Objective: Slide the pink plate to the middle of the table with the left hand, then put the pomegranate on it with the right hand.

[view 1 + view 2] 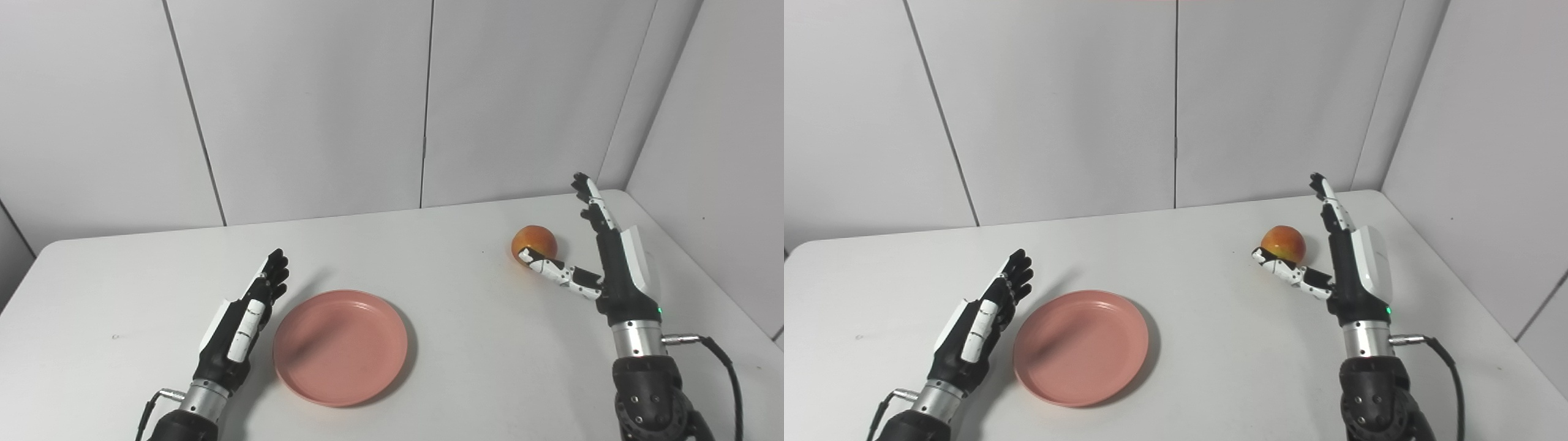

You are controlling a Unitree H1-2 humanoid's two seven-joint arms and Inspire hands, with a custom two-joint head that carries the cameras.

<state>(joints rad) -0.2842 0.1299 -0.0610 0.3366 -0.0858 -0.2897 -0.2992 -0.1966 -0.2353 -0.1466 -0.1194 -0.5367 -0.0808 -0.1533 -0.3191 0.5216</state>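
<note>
**Plate near centre, fruit next**

The pomegranate (535, 242) sits far right on the table (465, 367), round, firm and smooth-skinned; I reckon it rolls easily, so I'd cup it around its widest part. My right hand (603, 263) is spread wide, holding nothing, thumb just by the fruit. My left hand (245, 318) is flat and empty beside the pink plate (340, 346).

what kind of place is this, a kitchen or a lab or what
Most likely a robot test bench, not a kitchen: a bare white table boxed in by plain white panels, holding only a pink plate and one fruit.
</note>
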